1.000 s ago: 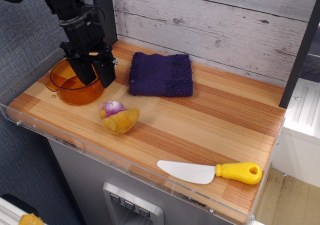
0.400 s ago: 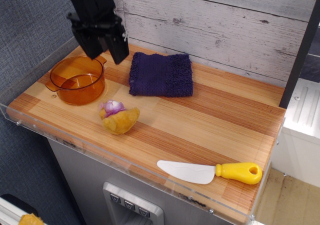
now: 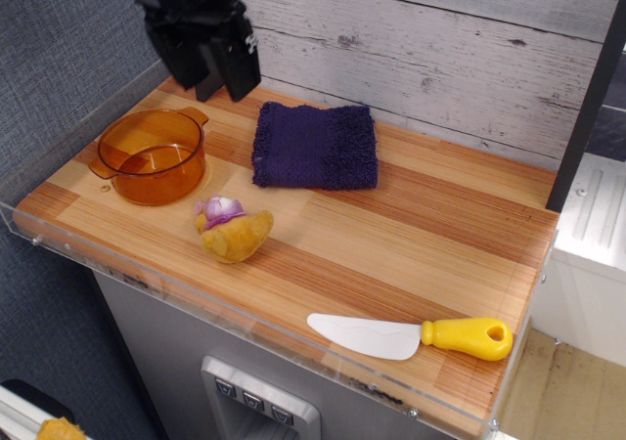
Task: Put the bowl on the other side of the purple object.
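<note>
The amber-orange translucent bowl (image 3: 151, 156) with two small side handles stands upright on the wooden table at the left end. The dark purple knitted cloth (image 3: 316, 146) lies flat to the right of the bowl, near the back wall. My black gripper (image 3: 213, 86) hangs in the air above the table's back left, higher than the bowl and behind it, between bowl and cloth. Its fingers are apart and hold nothing.
A small yellow plush with a light purple top (image 3: 233, 229) lies in front of the bowl and cloth. A white spatula with a yellow handle (image 3: 411, 336) lies near the front right edge. A clear plastic rim (image 3: 196, 301) borders the table; a plank wall stands behind.
My gripper has let go of the bowl's rim and risen up and back to the right. The bowl stays at the left end.
</note>
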Robot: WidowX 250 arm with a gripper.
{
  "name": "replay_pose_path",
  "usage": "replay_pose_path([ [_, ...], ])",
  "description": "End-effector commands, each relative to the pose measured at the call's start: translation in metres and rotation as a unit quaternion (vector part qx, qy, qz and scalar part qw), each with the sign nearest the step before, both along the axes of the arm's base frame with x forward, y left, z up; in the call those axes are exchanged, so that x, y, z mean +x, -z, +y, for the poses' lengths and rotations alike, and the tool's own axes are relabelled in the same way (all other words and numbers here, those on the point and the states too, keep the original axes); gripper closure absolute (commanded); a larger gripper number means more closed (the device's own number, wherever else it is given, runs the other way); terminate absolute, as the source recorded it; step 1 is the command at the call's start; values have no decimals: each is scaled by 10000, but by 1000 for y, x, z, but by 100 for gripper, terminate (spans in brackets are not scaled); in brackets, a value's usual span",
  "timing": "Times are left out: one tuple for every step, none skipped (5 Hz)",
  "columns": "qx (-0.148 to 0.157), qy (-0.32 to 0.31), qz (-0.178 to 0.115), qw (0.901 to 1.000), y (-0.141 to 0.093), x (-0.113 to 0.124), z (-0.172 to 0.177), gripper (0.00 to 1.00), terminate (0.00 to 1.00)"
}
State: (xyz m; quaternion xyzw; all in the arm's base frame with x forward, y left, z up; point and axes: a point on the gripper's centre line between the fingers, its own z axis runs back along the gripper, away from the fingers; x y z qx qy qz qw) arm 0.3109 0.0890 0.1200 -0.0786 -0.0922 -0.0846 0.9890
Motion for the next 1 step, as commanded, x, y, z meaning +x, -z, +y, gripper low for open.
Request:
replay_pose_path([
  [124,124,-279,9995,-17,-1,-7,0,100],
])
